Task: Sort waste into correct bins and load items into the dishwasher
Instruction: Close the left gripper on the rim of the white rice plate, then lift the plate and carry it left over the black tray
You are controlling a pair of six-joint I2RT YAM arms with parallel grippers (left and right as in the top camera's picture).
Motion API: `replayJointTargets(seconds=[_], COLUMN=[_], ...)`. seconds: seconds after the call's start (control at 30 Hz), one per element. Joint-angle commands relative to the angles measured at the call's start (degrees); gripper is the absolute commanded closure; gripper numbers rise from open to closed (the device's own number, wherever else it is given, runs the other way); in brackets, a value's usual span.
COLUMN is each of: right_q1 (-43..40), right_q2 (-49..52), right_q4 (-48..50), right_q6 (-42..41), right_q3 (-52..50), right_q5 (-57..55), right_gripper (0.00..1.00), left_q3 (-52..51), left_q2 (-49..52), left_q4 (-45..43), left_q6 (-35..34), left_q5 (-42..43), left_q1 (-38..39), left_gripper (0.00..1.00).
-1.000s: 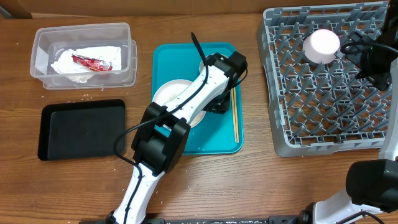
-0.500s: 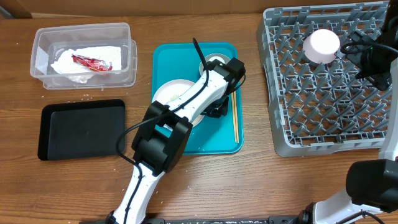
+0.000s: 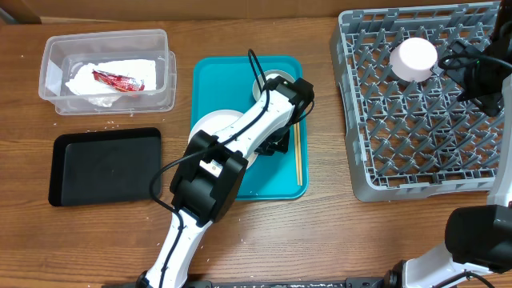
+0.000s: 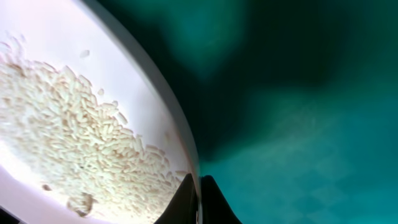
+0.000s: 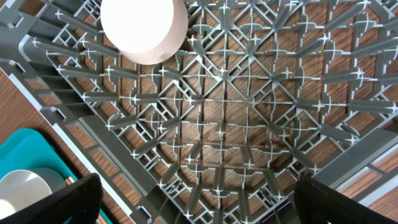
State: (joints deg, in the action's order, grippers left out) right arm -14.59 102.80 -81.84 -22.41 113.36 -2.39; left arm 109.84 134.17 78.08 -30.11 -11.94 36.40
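My left gripper [image 4: 200,199] is shut on the rim of a white plate [image 4: 74,68] that carries loose rice [image 4: 81,137]. In the overhead view the plate [image 3: 210,126] lies on the teal tray [image 3: 232,70], with my left gripper [image 3: 277,144] at its right edge. A white bowl [image 3: 277,81] and chopsticks [image 3: 298,156] are also on the tray. The white cup [image 3: 414,59] stands upside down in the grey dish rack [image 3: 416,144]. My right gripper [image 5: 196,193] is open and empty above the rack [image 5: 236,112], the cup [image 5: 143,28] ahead of it.
A clear tub [image 3: 108,38] at the back left holds the crumpled napkin [image 3: 96,84] and the red wrapper [image 3: 117,80]. A black tray [image 3: 104,166] lies in front of it. The wood near it is bare. My right arm [image 3: 480,76] hangs over the rack's right side.
The teal tray, with the plate and chopsticks, has slid a little to the left with my left gripper. The right arm has not moved.
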Motion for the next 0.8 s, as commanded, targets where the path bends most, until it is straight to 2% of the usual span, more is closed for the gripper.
replayJointTargets(seconds=[0.0, 0.3, 0.5, 0.77], right_q1=[-0.1, -0.1, -0.1, -0.1], right_q2=[-0.7, -0.7, -0.7, -0.7], right_q4=[0.3, 0.3, 0.3, 0.3], right_q6=[0.1, 0.1, 0.1, 0.1], right_q3=[1.0, 1.0, 1.0, 1.0], right_q5=[-0.5, -0.5, -0.5, -0.5], right_gripper=[0.0, 0.0, 0.0, 0.0], left_q3=[3.9, 11.0, 15.1, 16.4], left_q2=[0.3, 0.3, 0.3, -2.8], left_q4=[3.3, 11.7, 18.6, 18.8], left_q6=[-5.1, -8.2, -12.4, -11.8], left_q5=[-4.3, -5.3, -9.5, -9.1], left_q1=[0.4, 0.8, 0.6, -3.2], left_gripper=[0.96, 0.96, 0.96, 0.96])
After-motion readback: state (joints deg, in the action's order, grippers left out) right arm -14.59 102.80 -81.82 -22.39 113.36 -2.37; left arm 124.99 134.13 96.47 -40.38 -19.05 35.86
